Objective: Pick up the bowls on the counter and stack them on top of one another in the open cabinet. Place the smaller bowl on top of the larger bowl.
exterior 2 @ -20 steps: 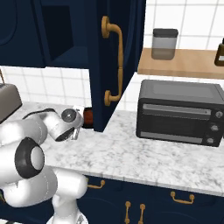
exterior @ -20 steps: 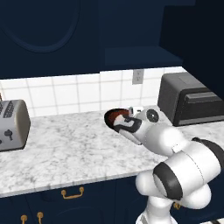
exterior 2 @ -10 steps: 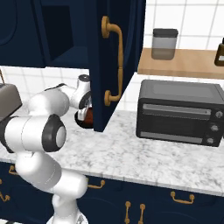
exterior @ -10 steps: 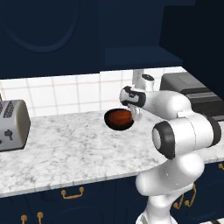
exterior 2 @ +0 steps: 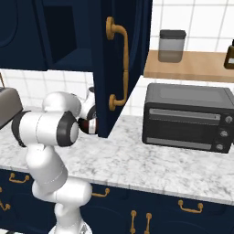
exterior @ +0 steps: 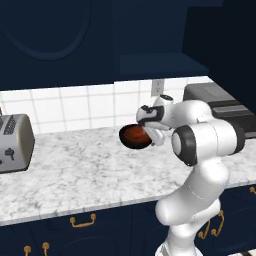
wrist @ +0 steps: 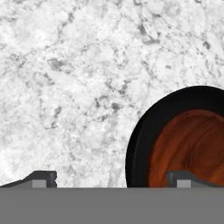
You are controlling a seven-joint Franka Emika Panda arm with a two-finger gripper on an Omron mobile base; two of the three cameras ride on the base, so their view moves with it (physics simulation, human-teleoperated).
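We see our pincer standing wide, its two dark fingertips set far apart and holding nothing. In the hand view one tip sits over bare stone and the other over the brown inside of the bowls. From the left base view the pincer hovers just above the right rim of the bowls, at the far part of the counter.

The reddish-brown bowl lies nested inside the black bowl, whose glossy dark rim rings it all round. In the left base view the reddish-brown bowl shows inside the black bowl, and the pair sits on the marbled counter, near the tiled wall and about midway along it. In the right base view the bowls peep out between our arm and the edge of the open cabinet door.

Further out, a toaster stands at the left end of the counter, well apart from the bowls. A dark toaster oven stands to the right, beyond the door. Above the bowls hangs the navy cabinet with its flat shelf. On a wooden shelf at upper right stand a lidded jar and a dark bottle.
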